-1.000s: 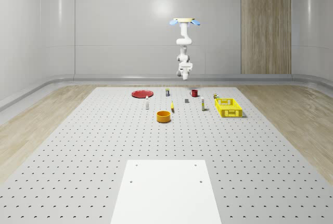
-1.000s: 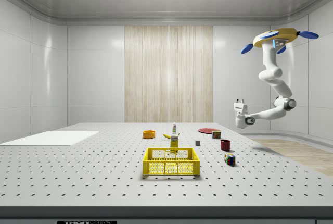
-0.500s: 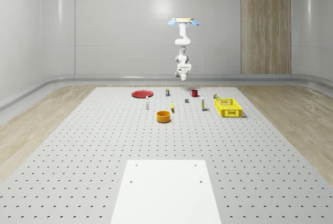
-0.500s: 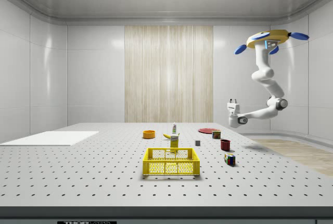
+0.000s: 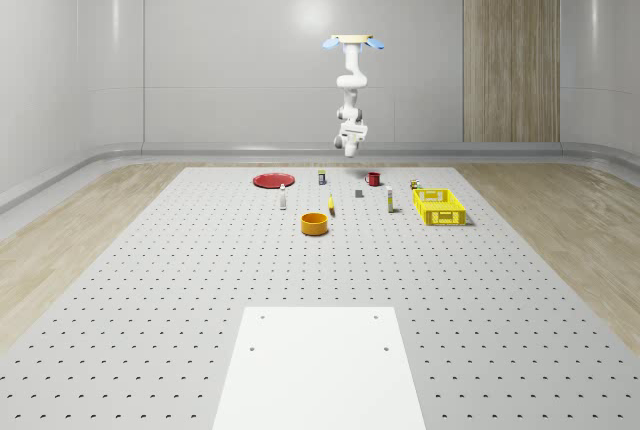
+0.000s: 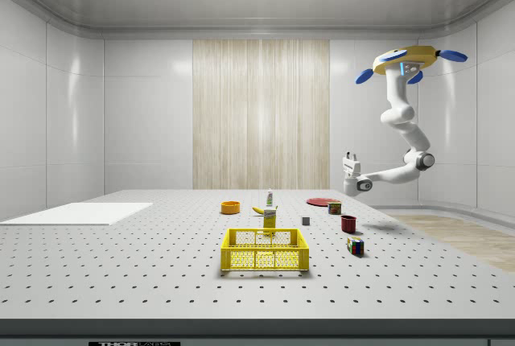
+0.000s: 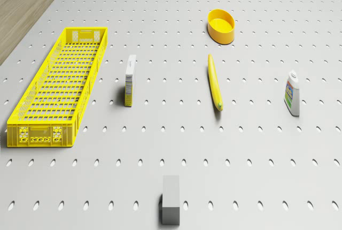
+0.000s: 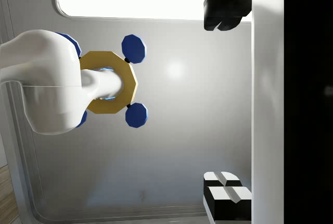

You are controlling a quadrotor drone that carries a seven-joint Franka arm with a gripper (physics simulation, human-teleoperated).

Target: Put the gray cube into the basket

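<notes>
A quadrotor drone with a flat yellow body and blue rotors [image 6: 408, 60] is hovering high in the air at the far end of a large grey perforated table [image 5: 150, 280], near the side view's right. Its white jointed arm [image 6: 400, 121] is hanging down and bending back up, so the two-finger gripper [image 6: 348, 155] is pointing toward the ceiling rather than at the table. In the wrist view the black-tipped fingers [image 8: 223, 13] are standing wide apart with nothing between them, which suits an approach before any pick.

The small gray cube [image 7: 171, 199] is sitting on the table, almost directly ahead of and below the drone, untouched. The long yellow plastic mesh basket [image 7: 59, 85] is lying well apart from it. Between and beyond them are resting a small white and yellow carton [image 7: 130, 80], a yellow banana [image 7: 215, 82], a white bottle [image 7: 292, 93] and a round yellow bowl [image 7: 222, 25].

The arm will likely need to swing downward before reaching the cube.
</notes>
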